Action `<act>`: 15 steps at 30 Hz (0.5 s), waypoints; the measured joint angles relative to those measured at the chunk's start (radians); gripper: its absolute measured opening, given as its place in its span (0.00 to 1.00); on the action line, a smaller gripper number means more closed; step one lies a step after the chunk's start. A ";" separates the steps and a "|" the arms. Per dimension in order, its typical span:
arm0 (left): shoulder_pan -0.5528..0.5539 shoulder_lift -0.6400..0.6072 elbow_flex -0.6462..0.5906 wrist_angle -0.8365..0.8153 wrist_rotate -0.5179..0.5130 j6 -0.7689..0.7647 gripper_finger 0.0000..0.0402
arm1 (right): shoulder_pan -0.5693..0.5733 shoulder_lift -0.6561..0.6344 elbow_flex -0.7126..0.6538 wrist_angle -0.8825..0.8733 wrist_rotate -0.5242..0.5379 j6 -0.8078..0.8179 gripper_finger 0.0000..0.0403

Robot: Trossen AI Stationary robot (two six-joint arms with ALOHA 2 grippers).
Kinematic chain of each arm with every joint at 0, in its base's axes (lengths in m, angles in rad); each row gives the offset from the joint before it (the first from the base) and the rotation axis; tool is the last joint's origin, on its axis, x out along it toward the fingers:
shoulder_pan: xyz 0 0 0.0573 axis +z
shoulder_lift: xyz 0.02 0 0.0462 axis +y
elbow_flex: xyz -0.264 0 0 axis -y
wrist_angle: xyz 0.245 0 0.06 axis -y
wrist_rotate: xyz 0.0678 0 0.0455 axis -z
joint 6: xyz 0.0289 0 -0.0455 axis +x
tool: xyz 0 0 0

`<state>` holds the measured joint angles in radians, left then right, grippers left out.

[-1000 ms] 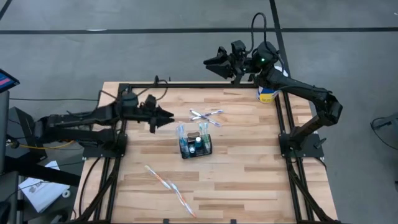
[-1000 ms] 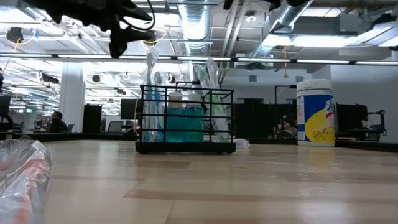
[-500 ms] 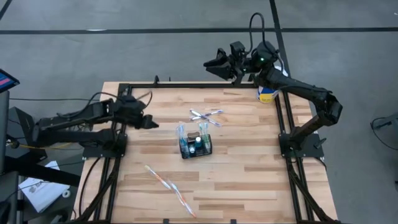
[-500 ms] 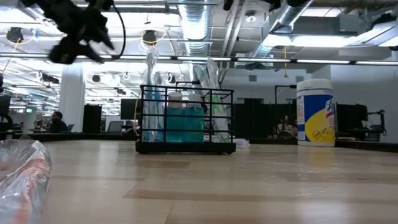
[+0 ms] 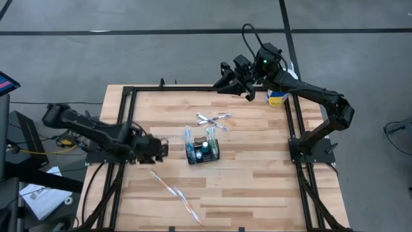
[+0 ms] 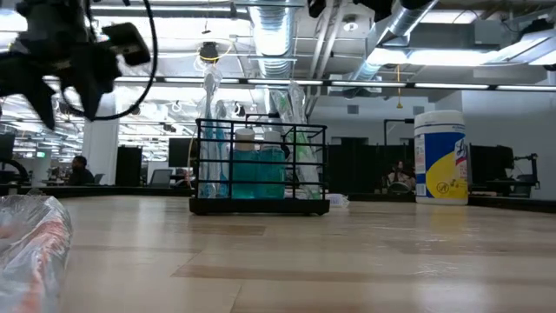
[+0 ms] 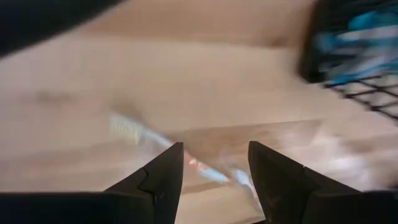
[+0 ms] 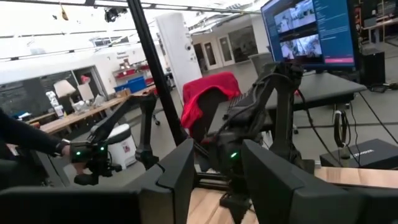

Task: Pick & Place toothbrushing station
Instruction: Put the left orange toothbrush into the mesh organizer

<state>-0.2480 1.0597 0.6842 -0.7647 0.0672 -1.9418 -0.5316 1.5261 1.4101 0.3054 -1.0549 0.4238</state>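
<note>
The toothbrushing station (image 5: 202, 149), a small black wire basket, stands on its base at the middle of the wooden table. It holds a teal bottle and upright wrapped brushes, and also shows in the low view (image 6: 261, 169). My left gripper (image 5: 162, 150) is open and empty, a little to the basket's left, above the table. Its wrist view (image 7: 214, 168) looks down on two wrapped toothbrushes (image 7: 186, 163) lying on the table, with the basket's corner (image 7: 357, 56) beyond. My right gripper (image 5: 223, 69) is open and empty, raised over the table's far edge.
A white-and-yellow wipes tub (image 5: 277, 98) stands at the far right corner. Wrapped toothbrushes lie crossed just beyond the basket (image 5: 214, 120), and two more lie toward the near edge (image 5: 174, 188), close in the low view (image 6: 30, 243). A black frame (image 5: 129, 90) borders the table.
My left gripper has swung toward the near edge of the table and gone down, tipping to point at the table left of the basket. The basket has stayed where it was.
</note>
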 joint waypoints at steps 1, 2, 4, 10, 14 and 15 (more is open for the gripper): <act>-0.029 0.022 0.000 0.012 0.000 -0.057 0.44 | 0.000 0.000 0.000 -0.002 -0.001 -0.004 0.31; -0.055 0.043 0.000 0.027 0.000 -0.106 0.44 | 0.000 0.000 0.000 -0.002 -0.003 -0.005 0.31; -0.101 0.079 0.000 0.061 0.001 -0.193 0.44 | -0.001 0.000 0.000 -0.004 -0.004 -0.006 0.31; -0.144 0.147 0.000 0.082 0.044 -0.285 0.44 | -0.001 0.000 0.000 -0.006 -0.048 -0.015 0.31; -0.142 0.193 0.000 0.072 0.039 -0.291 0.44 | -0.001 0.000 0.000 -0.006 -0.048 -0.016 0.31; -0.139 0.204 0.000 0.072 0.023 -0.291 0.44 | -0.001 0.000 0.000 -0.006 -0.048 -0.016 0.31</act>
<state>-0.3875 1.2640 0.6842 -0.6927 0.0904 -2.2333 -0.5323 1.5261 1.4101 0.2996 -1.1030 0.4079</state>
